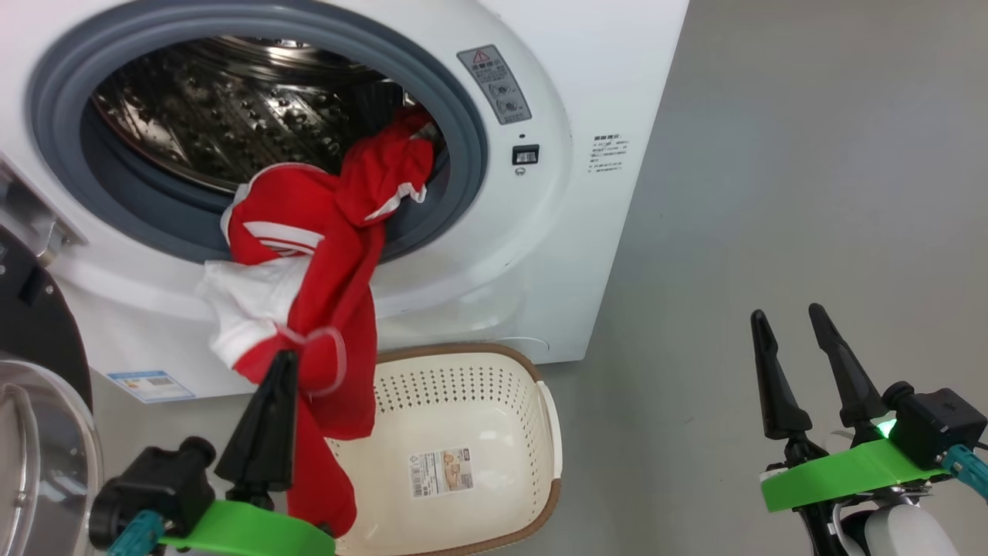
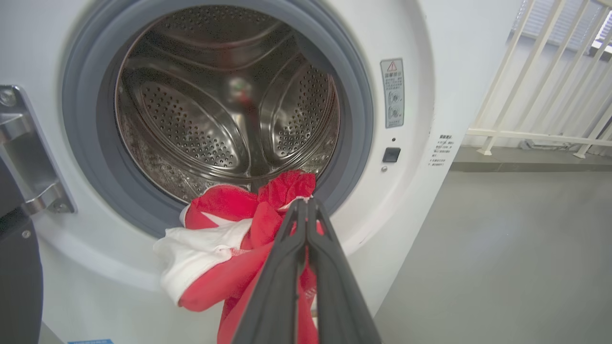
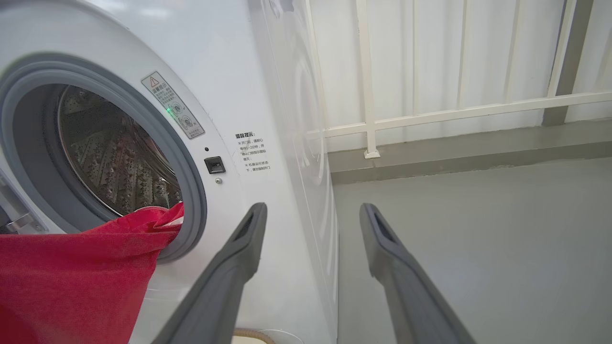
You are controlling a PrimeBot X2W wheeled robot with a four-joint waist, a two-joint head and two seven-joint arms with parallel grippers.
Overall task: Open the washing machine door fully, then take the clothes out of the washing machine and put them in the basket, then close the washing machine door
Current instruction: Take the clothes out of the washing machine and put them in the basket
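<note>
Clothes [image 1: 340,247]: red with white trim; top end inside the drum [image 1: 231,116] at centre frame, draped over the lower right lip of the grey ring [image 1: 54,100], tail hanging across the basket's left rim.
Left gripper [image 1: 284,357]: lower left; fingers pressed together on the clothes below the opening.
Right gripper [image 1: 787,313]: lower right; fingers spread wide, holding nothing, well apart from the washing machine [image 1: 556,255].
Basket [image 1: 494,401]: bottom centre, just beside the machine's front.
Washing machine door [image 1: 35,324]: left edge, swung open, near the left gripper.
Clearance: bare grey floor [image 1: 772,154] across the frame's right half.
</note>
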